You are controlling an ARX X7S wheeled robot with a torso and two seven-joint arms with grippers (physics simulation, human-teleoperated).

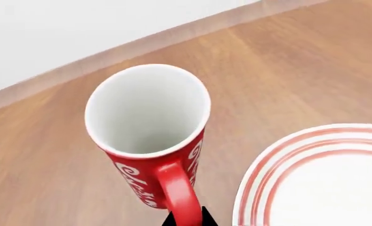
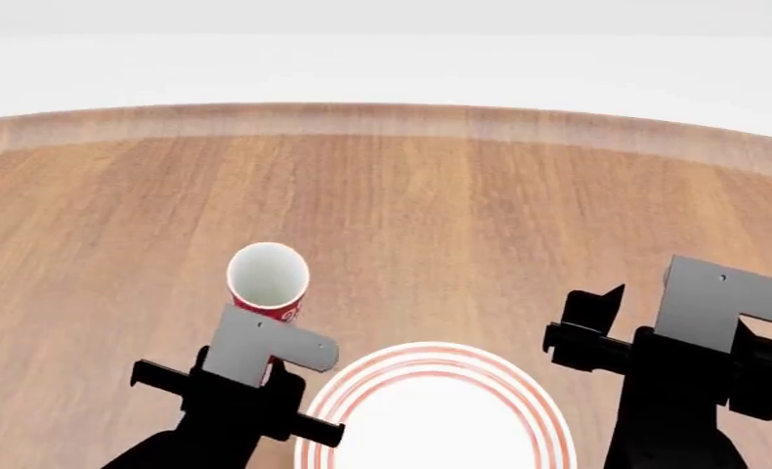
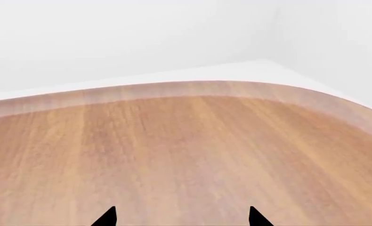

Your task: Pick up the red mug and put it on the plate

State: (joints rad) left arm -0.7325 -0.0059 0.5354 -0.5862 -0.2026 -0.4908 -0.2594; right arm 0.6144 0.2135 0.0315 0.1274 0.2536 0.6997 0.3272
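Note:
The red mug (image 1: 149, 141) with white swirls and a white inside shows in the left wrist view, upright and tilted a little. My left gripper (image 1: 186, 217) is shut on its red handle (image 1: 180, 193), one black fingertip on each side. In the head view the mug (image 2: 268, 280) hangs just left of and beyond the plate (image 2: 360, 386), in front of my left gripper (image 2: 262, 342). The white plate with red rings (image 1: 280, 160) lies beside the mug. My right gripper (image 3: 181, 217) is open and empty over bare wood; in the head view it (image 2: 581, 327) is right of the plate.
The wooden table (image 2: 491, 215) has a curved far edge (image 2: 386, 122) with a white wall behind. The same edge shows in the right wrist view (image 3: 192, 87).

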